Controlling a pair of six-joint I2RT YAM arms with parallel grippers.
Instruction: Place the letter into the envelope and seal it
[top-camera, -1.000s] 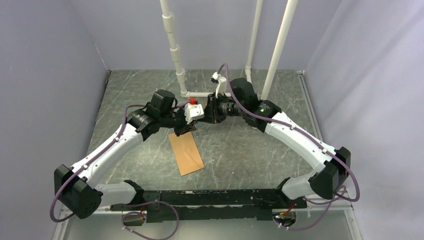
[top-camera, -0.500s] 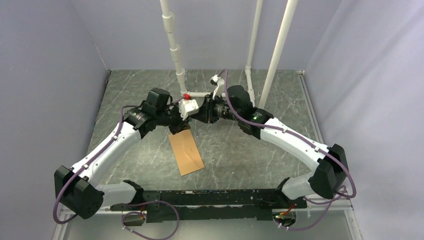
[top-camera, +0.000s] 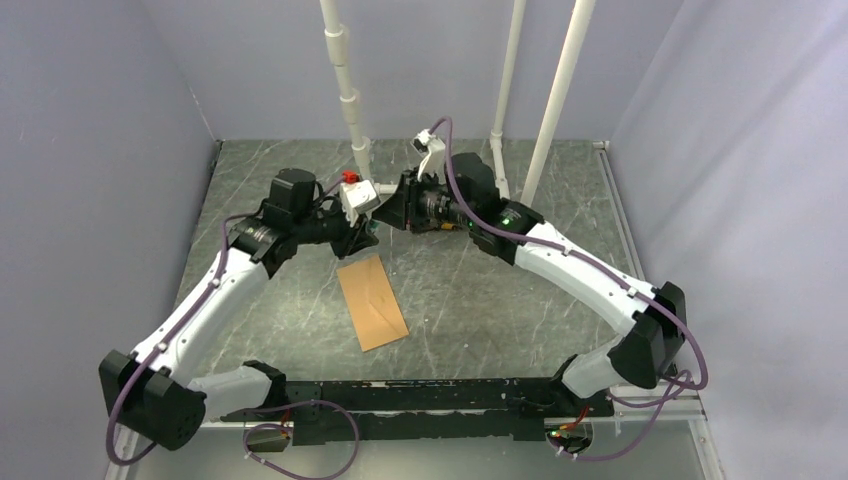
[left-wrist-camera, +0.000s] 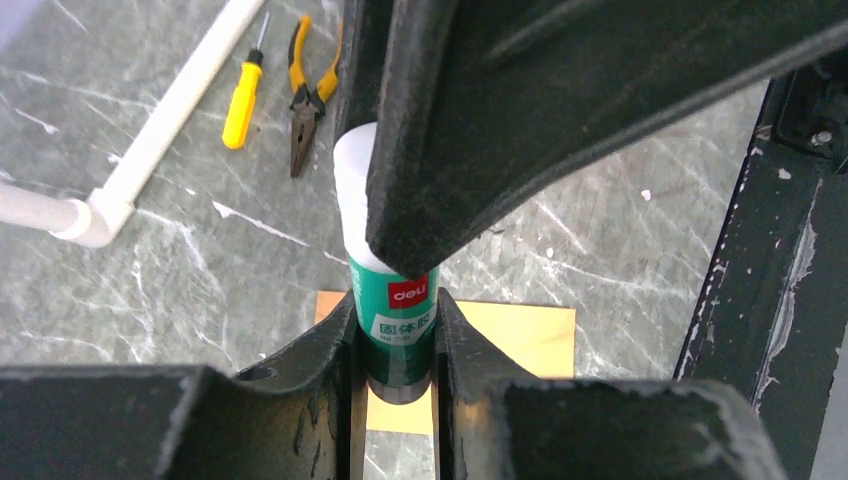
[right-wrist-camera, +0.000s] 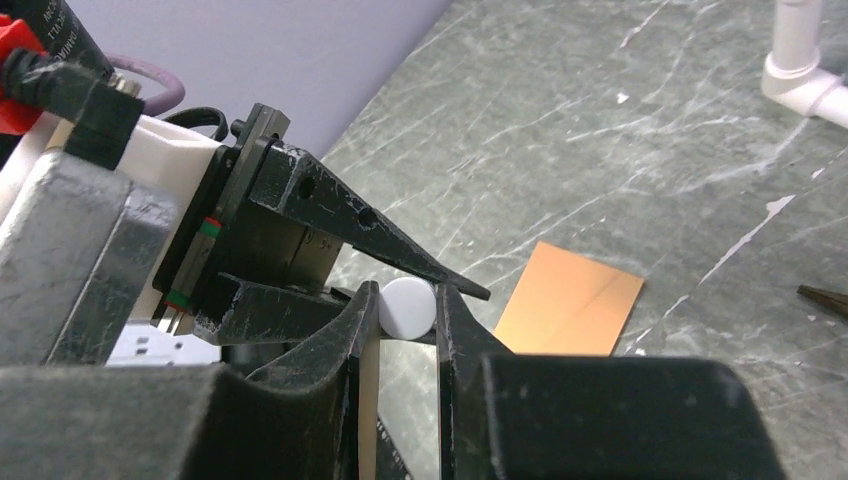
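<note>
The brown envelope lies flat on the table, and also shows in the left wrist view and the right wrist view. The letter is out of view. My two grippers meet in the air behind the envelope's far end, both on one glue stick. The left gripper is shut on the stick's green body. The right gripper is shut on its white cap, which also shows from the left wrist.
White PVC pipes rise at the back, with a pipe and elbow lying on the table. A yellow screwdriver and pliers lie near them. A black rail runs along the near edge.
Both arms have carried the joined grippers and the glue stick left and toward the back, off the envelope's far end. The envelope has not moved.
</note>
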